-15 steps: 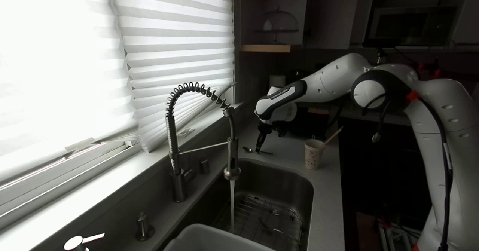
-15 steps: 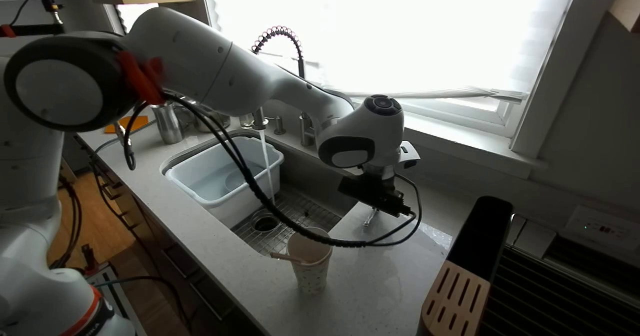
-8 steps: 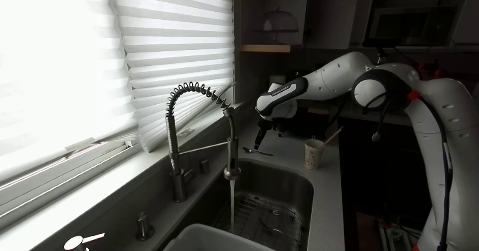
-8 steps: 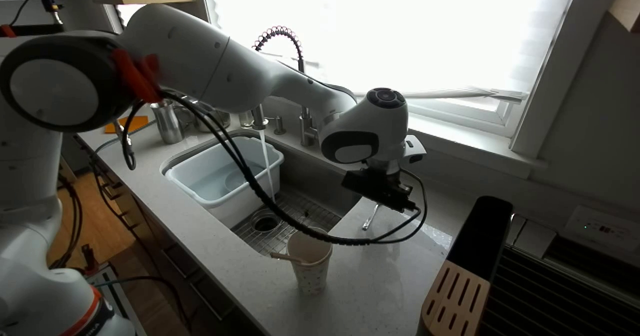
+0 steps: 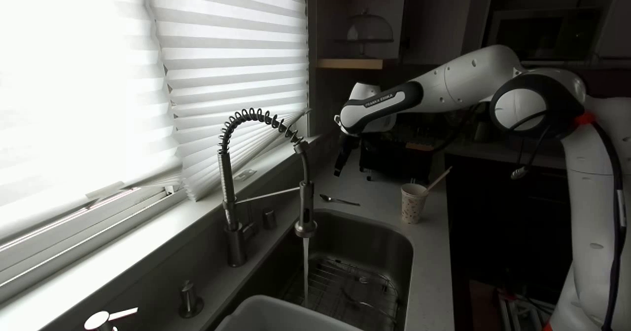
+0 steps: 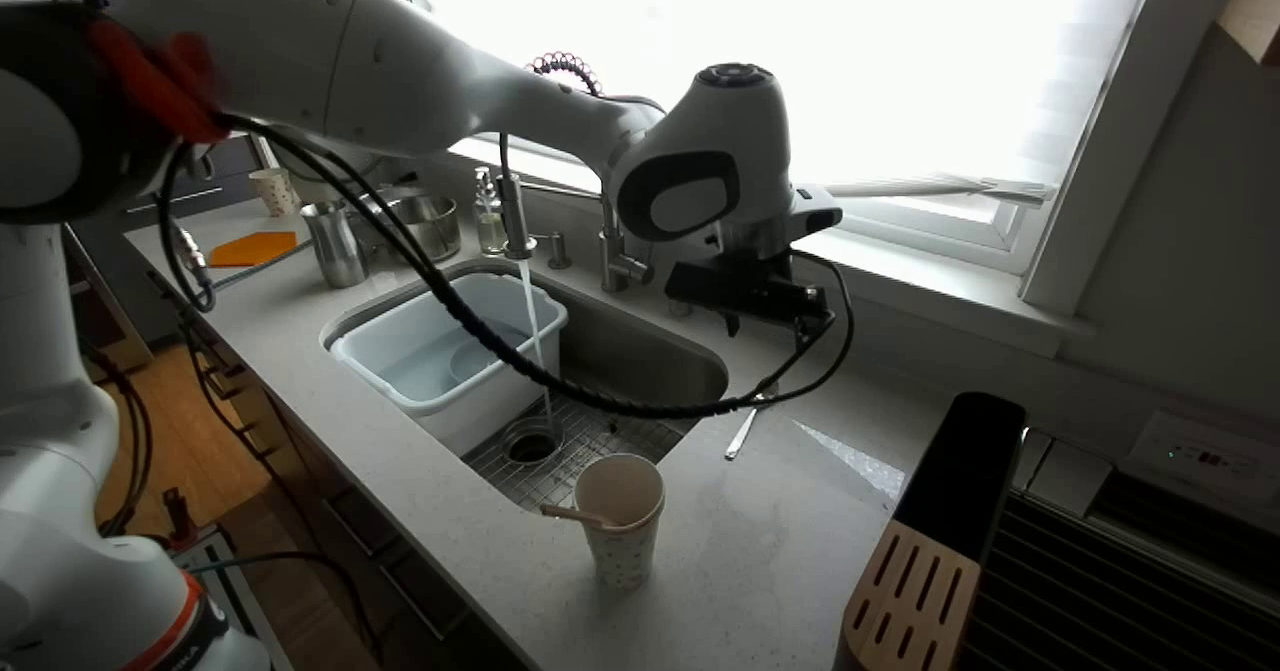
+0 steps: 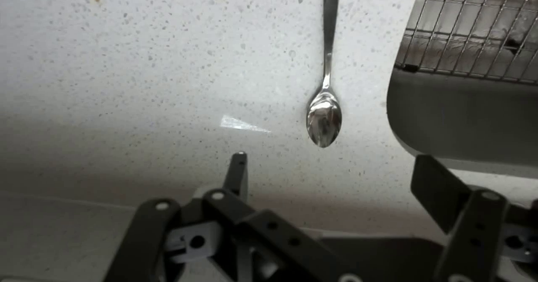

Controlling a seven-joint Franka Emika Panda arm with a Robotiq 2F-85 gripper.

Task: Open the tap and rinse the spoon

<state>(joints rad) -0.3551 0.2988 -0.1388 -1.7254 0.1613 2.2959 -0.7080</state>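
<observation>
The small silvery spoon (image 7: 323, 120) lies flat on the pale speckled counter close to the sink's corner, seen also as the spoon (image 5: 340, 201) in an exterior view. My gripper (image 7: 331, 160) hangs above the counter with its fingers spread wide and nothing between them. In the wrist view the spoon's bowl shows just ahead of the gap; the handle's end runs out of the picture. From the tap (image 5: 305, 207), tall with a coiled neck, water pours into the sink. The arm covers part of the tap (image 6: 518, 221) in an exterior view.
A paper cup (image 6: 620, 521) holding a wooden stick stands on the counter. A white basin (image 6: 480, 391) sits in the sink beside the rack (image 6: 600, 431). A dark upright object with a slotted wooden face (image 6: 915, 581) stands near a corner of the counter.
My gripper was down at the spoon a second ago; it has risen well clear, its fingers now apart. The spoon lies in the same spot. Water keeps running.
</observation>
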